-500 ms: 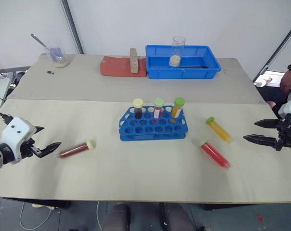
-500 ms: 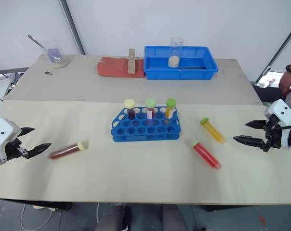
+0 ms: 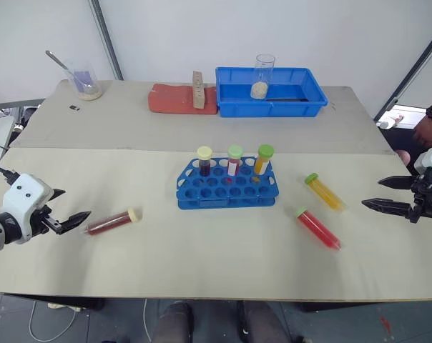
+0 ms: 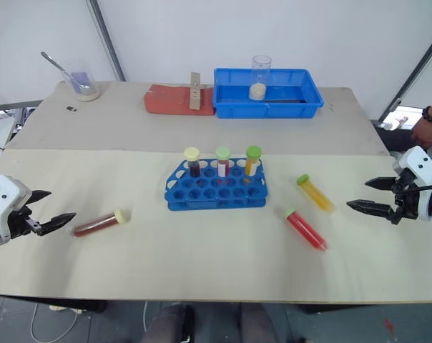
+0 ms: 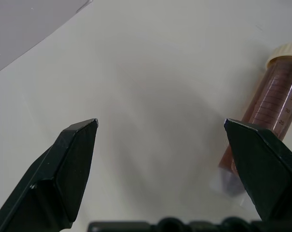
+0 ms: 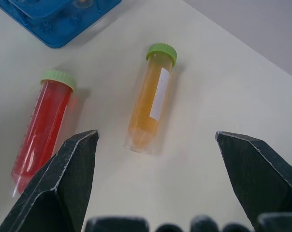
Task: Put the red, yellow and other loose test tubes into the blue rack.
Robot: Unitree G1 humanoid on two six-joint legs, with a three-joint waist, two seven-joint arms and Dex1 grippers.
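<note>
Now, nearest to the robot, both claws hover low over the worktop with fingers spread wide and nothing between them. The left claw is at the left edge, just beside the dark red tube, which lies flat with its pale yellow cap pointing toward the middle; in the left wrist view the tube sits close to one finger. The right claw is at the right edge and points at the red tube and the yellow tube, both lying down, apart from each other, green caps toward the blue rack.

Compared with half a second ago, almost nothing has changed: the right claw has stayed in place at the edge, and the three tubes lie as before. So I judge that no grasp has started and all three loose tubes are left to do.

Further away, the rack already carries three upright capped tubes in its back row. Beyond it stands a blue tray.
</note>
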